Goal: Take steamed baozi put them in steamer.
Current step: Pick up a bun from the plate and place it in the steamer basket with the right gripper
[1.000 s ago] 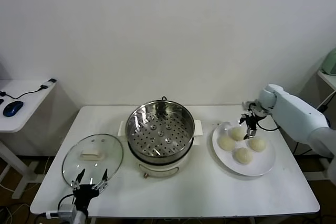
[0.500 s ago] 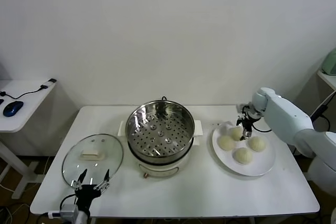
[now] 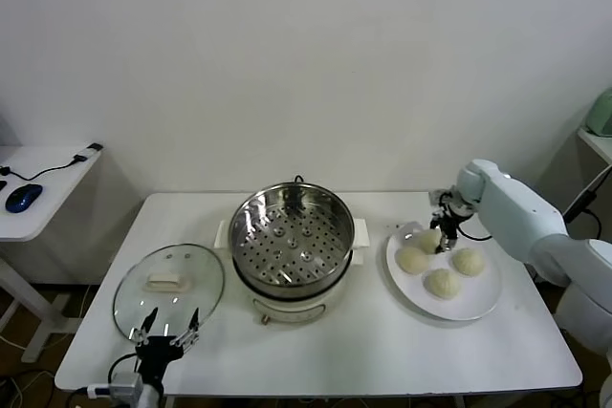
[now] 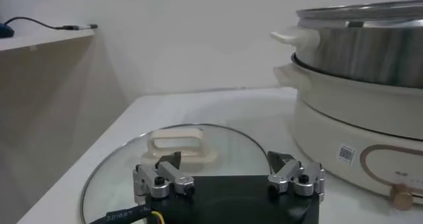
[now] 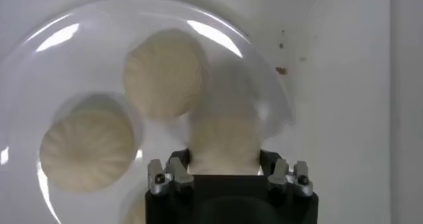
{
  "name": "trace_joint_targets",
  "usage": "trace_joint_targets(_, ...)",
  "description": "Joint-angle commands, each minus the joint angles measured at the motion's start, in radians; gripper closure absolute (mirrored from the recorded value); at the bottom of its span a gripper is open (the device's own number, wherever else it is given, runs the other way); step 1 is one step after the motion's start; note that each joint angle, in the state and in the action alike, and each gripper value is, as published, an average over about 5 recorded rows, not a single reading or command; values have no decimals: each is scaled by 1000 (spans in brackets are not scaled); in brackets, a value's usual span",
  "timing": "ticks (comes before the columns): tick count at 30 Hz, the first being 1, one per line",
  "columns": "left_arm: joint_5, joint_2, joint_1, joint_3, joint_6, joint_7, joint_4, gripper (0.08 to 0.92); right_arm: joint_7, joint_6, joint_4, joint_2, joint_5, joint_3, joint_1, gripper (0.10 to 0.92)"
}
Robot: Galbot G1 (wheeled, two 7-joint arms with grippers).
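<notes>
White wall [image 3: 306, 54], side desk [image 3: 38, 193]

Four cream-white, pleated steamed baozi [image 3: 442, 282] sat clustered on a white plate [image 3: 478, 305] to the right of the steamer [image 3: 293, 239]. The rear one [image 5: 223, 143] lay between the right tool's [image 5: 225, 168] fingers, apparently touching them. The shiny steel steamer stood upright on its white base, perforated tray bare.

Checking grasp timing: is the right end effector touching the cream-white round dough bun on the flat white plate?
Touching. Right wrist view: fingers press both sides of the bun.
</notes>
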Motion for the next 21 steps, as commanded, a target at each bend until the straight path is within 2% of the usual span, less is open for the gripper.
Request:
trace_joint_targets(1, 4, 1, 2, 5, -5, -1, -1, 177, -31, 40, 217, -42, 338, -343, 353, 330)
trace_joint_targets(6, 10, 2, 2, 14, -8, -1, -4, 177, -70, 149, 404, 60, 545, -543, 642, 330)
trace_joint_targets(12, 17, -1, -3, 24, -10, -2, 1, 177, -47, 267, 696, 210, 601, -627, 730, 332)
trace_joint_targets(16, 19, -4, -4, 28, -8, -2, -6, 177, -26, 380, 770, 271, 449, -648, 672, 331)
trace_joint_targets(21, 25, -5, -5, 32, -7, -2, -15, 177, -5, 545, 598, 325, 139, -590, 527, 330)
